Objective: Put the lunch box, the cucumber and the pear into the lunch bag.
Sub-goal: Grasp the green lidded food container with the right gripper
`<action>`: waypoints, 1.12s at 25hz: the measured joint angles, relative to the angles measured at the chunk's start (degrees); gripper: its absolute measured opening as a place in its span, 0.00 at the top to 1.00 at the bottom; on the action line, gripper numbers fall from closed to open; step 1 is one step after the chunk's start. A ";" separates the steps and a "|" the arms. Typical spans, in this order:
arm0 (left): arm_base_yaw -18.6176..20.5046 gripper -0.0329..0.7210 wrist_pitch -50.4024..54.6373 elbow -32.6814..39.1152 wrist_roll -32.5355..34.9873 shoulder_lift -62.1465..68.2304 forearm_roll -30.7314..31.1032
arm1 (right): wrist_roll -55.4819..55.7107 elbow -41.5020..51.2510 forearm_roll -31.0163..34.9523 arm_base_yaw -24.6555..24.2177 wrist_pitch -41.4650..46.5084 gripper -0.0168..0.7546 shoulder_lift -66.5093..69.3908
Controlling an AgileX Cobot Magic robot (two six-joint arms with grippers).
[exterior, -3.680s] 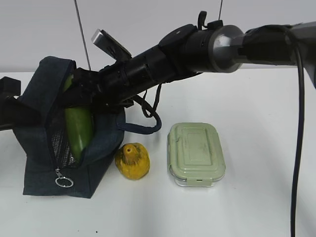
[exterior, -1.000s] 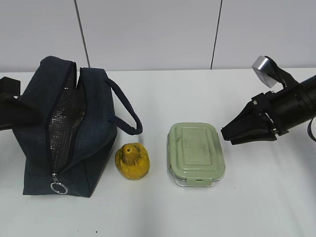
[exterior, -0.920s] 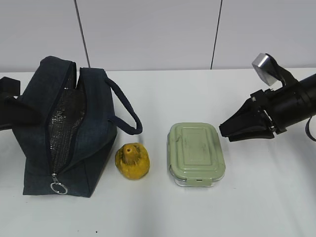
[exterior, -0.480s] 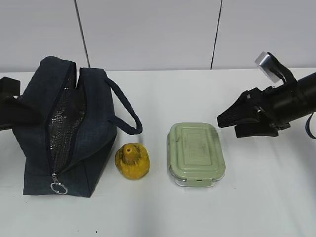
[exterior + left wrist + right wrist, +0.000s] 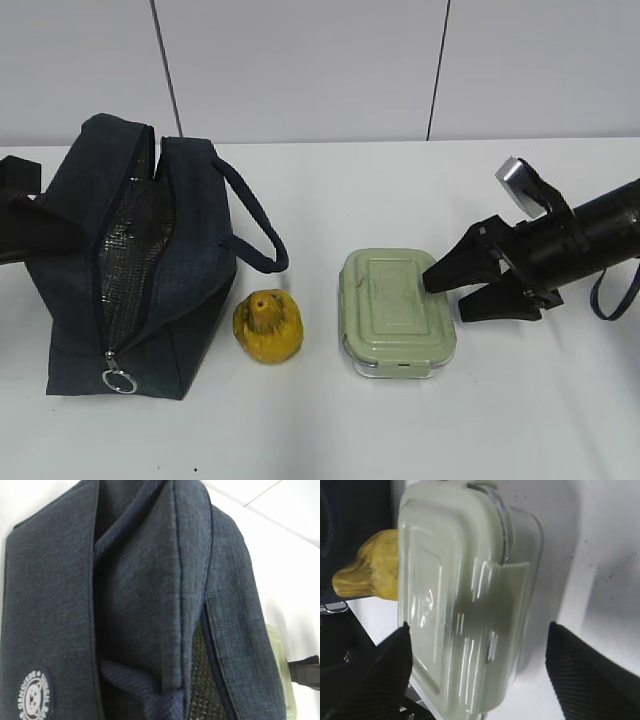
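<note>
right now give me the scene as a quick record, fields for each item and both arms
lunch bag: on table, left side, unzipped, foil lining showing
cucumber: not visible
pear: on table between bag and lunch box
lunch box: on table, lid on, not lifted
right gripper: jaws open, at the lunch box's right end
left gripper: partly in view; its camera shows mostly the bag
left to pack: lunch box, pear
</note>
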 joint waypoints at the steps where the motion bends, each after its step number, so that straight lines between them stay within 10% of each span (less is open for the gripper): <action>1: 0.00 0.98 0.00 0.00 0.00 0.00 0.00 | -0.46 0.00 0.64 0.27 0.00 0.15 0.79; 28: 0.00 0.98 0.02 0.00 0.00 0.00 0.00 | -6.24 -0.10 5.80 2.32 0.68 0.49 4.25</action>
